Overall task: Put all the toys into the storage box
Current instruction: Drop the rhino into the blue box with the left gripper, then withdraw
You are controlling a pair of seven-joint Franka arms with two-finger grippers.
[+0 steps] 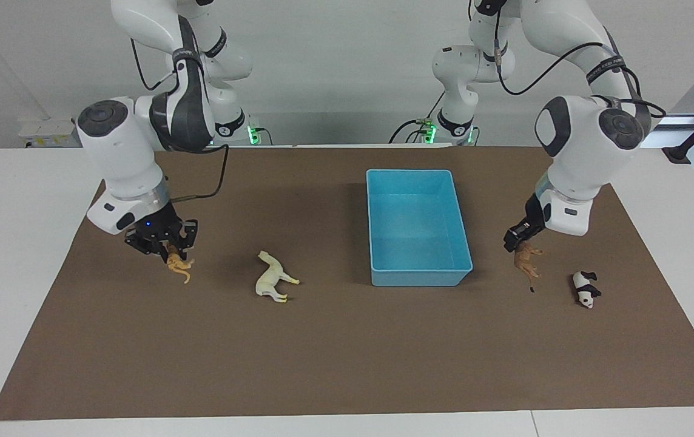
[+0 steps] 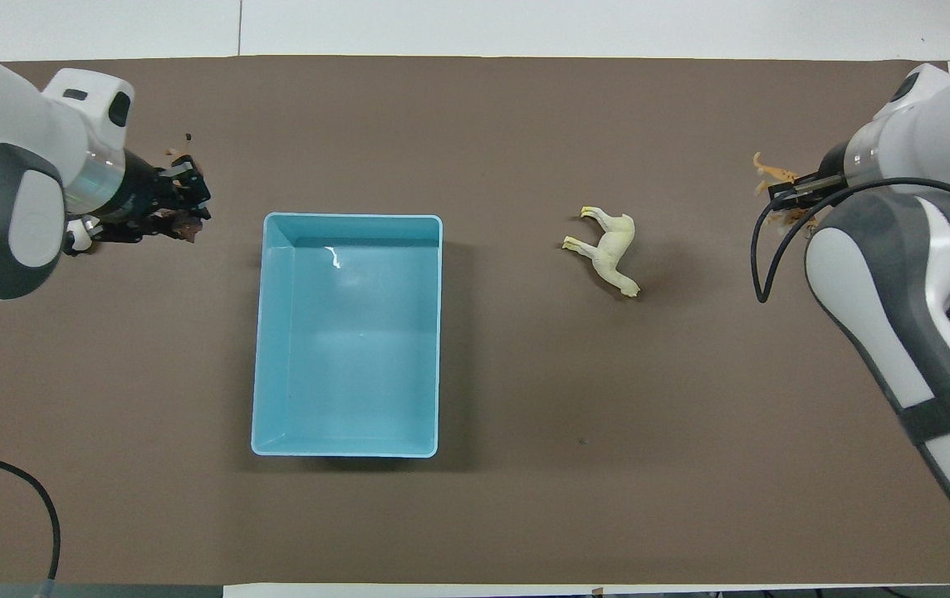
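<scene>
The light blue storage box [image 1: 420,278] [image 2: 263,332] stands empty on the brown mat. My left gripper [image 1: 520,241] [image 2: 188,195] is shut on the brown lion [image 1: 526,258] [image 2: 183,223] and holds it above the mat, between the box and the panda [image 1: 585,289]. My right gripper [image 1: 168,247] [image 2: 790,195] is shut on the orange tiger [image 1: 177,266] [image 2: 774,174] and holds it above the mat at the right arm's end. The cream-white horse [image 1: 273,278] [image 2: 612,249] lies on the mat between the tiger and the box. In the overhead view the left arm covers the panda.
The brown mat [image 1: 347,352] covers most of the white table. A black cable [image 2: 26,498] hangs from the left arm above the mat's corner nearest the robots.
</scene>
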